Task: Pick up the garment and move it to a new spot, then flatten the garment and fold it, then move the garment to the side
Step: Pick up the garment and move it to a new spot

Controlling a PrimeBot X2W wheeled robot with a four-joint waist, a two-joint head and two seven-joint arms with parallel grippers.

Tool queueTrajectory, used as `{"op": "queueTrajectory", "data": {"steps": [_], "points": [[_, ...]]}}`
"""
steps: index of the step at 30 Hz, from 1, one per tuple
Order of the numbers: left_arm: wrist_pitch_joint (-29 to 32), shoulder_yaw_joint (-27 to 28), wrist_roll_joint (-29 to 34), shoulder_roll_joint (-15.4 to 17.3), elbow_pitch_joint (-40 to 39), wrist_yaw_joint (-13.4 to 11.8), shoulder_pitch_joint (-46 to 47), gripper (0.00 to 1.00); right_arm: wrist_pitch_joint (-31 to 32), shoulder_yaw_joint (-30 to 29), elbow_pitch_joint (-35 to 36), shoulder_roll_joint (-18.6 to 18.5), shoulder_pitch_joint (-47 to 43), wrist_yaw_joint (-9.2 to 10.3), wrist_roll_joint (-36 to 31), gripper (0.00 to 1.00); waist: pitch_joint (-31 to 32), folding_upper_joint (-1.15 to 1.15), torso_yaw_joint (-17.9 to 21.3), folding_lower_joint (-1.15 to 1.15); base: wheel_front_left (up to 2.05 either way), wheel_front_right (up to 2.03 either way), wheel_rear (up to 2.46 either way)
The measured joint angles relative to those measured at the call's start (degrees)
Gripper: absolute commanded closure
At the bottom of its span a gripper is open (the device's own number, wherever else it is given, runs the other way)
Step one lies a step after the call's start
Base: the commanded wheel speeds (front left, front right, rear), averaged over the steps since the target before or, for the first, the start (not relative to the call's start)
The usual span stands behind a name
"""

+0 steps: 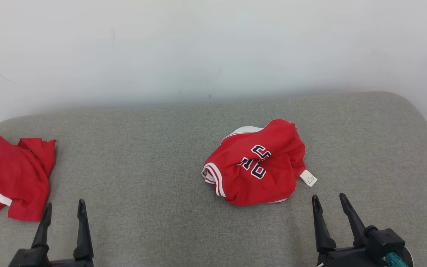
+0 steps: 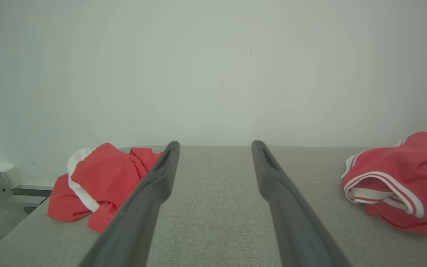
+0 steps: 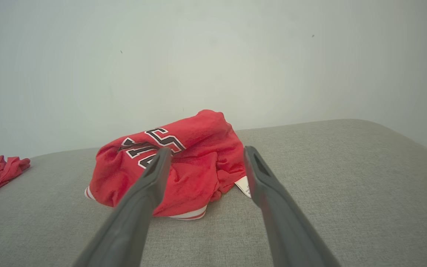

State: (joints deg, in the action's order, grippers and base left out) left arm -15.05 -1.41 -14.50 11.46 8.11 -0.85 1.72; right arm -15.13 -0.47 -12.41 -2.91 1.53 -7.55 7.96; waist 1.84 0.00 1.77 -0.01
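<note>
Head view frames show the right gripper (image 1: 329, 195) with its two dark fingers spread wide and nothing between them. The left gripper (image 1: 65, 203) is likewise released and empty. The garment (image 1: 256, 163), a red jersey with white trim and dark numerals, is found crumpled in a heap on the grey padded surface (image 1: 143, 148). It sits just ahead of the right gripper's fingertips and a little to their left, apart from them. Its white label (image 1: 308, 178) is turned out at the edge nearest that gripper. In the right wrist view the heap is framed between and beyond the fingers, but the left arm is judged to be the one for the first pick, with the jaws held wide so that a thick bunch of cloth can be admitted. A second red cloth (image 1: 11, 174) is seen ahead of the left gripper and off to its left, at the edge of the surface and well apart from the jersey; it is judged to be no part of the present step. Bare surface is left ahead of the left gripper and to its right, which is judged a suitable new spot for flattening. The pick-up is judged not yet begun. A pinch on a raised fold would be called for, though uneven layers may be caught.
</note>
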Motion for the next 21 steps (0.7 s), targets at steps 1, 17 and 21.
{"op": "queueTrajectory", "data": {"steps": [1, 17, 21], "points": [[0.0, 0.4, 0.4, -0.4, -0.2, 0.0, -0.7, 0.00, 0.0, 0.0, -0.2, 0.0, -0.1, 0.00, -0.1, 0.00, 0.1, 0.00, -0.1, 0.00, 0.00, 0.00, 0.00], [0.0, 4.6, 3.8, -3.9, -1.4, 3.8, -5.1, 0.00, 0.0, -0.4, -0.7, 0.0, -1.3, 0.00, -1.3, 0.00, 0.5, 0.00, -1.1, 0.00, 0.00, 0.00, 0.00], [0.0, 5.1, 4.6, -4.5, -1.6, 4.5, -5.3, 0.00, 0.0, -0.2, -0.6, 0.0, -1.3, 0.00, -1.4, 0.00, 0.7, 0.01, -1.2, 0.00, 0.00, 0.00, 0.00]]}}
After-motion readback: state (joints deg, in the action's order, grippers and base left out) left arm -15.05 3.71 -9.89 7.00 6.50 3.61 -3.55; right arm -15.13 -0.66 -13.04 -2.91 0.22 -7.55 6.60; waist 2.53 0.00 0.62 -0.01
